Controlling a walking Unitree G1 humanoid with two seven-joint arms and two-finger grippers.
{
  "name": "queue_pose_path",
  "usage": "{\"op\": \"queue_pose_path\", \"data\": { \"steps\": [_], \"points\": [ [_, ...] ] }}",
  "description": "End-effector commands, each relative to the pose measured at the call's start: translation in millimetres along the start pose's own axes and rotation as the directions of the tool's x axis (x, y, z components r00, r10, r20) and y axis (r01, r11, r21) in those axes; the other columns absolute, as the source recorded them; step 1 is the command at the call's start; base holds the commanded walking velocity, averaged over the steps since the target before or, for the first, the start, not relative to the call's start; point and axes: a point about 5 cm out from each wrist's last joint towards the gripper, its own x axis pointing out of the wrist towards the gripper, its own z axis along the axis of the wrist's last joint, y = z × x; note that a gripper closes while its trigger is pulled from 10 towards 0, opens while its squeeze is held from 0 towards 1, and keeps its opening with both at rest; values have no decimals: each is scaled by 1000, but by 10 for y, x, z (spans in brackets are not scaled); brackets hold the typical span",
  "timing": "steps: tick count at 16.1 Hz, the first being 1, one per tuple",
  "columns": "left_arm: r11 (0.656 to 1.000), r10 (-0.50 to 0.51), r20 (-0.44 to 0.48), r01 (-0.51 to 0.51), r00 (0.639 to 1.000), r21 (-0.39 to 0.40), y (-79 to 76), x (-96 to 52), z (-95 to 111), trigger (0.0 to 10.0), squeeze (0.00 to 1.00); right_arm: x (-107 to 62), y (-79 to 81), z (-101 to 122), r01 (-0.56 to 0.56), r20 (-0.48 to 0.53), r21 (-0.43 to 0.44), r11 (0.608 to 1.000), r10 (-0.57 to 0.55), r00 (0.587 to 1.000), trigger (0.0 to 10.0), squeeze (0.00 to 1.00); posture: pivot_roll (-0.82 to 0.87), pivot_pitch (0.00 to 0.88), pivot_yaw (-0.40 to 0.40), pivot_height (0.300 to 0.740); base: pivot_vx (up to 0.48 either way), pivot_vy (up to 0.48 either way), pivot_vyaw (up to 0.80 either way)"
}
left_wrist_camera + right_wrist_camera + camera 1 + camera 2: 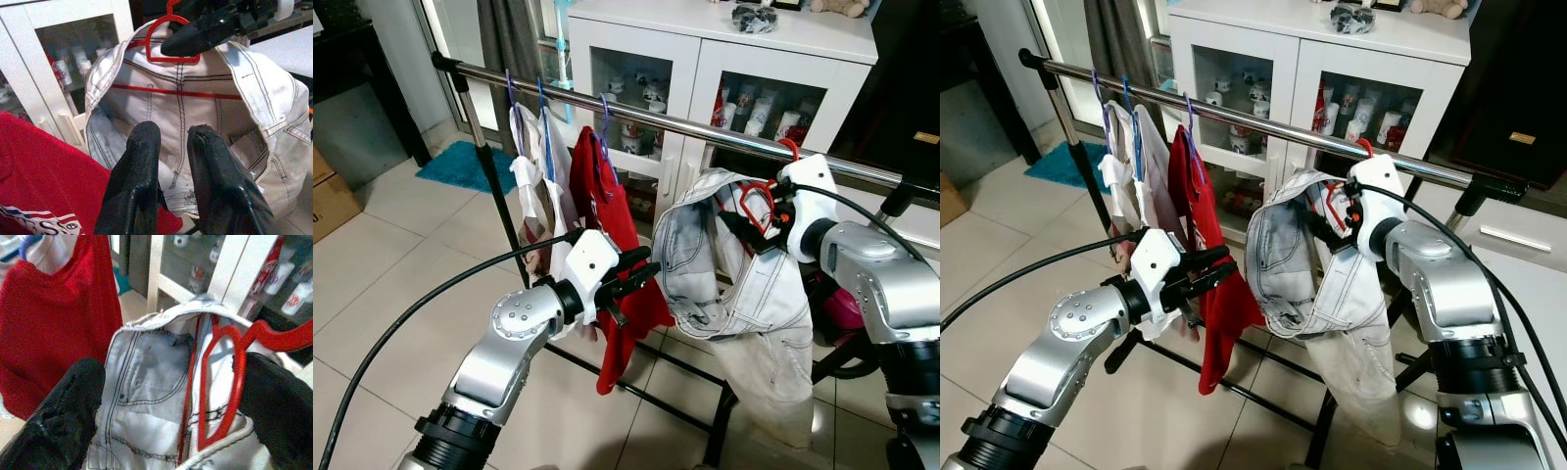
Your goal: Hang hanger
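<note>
- Right gripper (741, 227) is open around the red hanger (759, 204) carrying pale jeans (744, 294), near the rail's (705, 129) right end; its hook is partly hidden.
- Left gripper (641, 269), fingers slightly parted, holds nothing beside the red shirt (612, 220).

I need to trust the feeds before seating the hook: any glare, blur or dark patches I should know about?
Head views: sharp, daylight glare on the metal rail and floor tiles. Left wrist view: the left gripper is soft-focus, the red hanger and pale jeans clear. Right wrist view: the right gripper looms dark and blurred, cabinet behind overexposed.
</note>
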Motion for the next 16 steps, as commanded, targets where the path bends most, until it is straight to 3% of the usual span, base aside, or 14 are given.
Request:
{"op": "queue_pose_path", "data": {
  "steps": [1,6,9,10,11,12,16],
  "points": [
    [1000,-7,-7,7,1000,8,-6,10,-10,10000,0,36,9,36,-23,-1,-6,1000,23,1000,10000,0,-42,0,-29,740,0,0,0],
    [1000,-4,-6,4,1000,8,-13,5,-17,10000,0,38,-26,48,-94,-10,8,996,94,995,10000,0,-42,0,-36,740,0,0,0],
    [1000,-7,-6,7,1000,9,-19,12,-24,10000,0,54,-52,1,-139,-54,-24,990,138,989,8863,0,-46,0,-41,740,0,0,0],
    [1000,-7,-6,7,1000,9,-23,15,-30,10000,0,74,-71,-3,-137,-68,-25,990,135,988,6275,0,-45,0,-46,740,0,0,0],
    [1000,-8,-7,8,1000,10,-28,13,-33,10000,0,89,-75,2,-139,-82,-22,990,137,987,4706,0,-45,0,-46,740,0,0,0],
    [1000,-8,-7,8,1000,10,-29,12,-33,10000,0,94,-76,3,-141,-90,-20,990,138,986,4510,0,-45,0,-46,740,0,0,0],
    [1000,-8,-8,8,1000,11,-41,11,-44,10000,0,118,-110,-32,-143,-139,-10,990,140,980,392,0,-44,0,-60,740,0,0,0]
  ]
}}
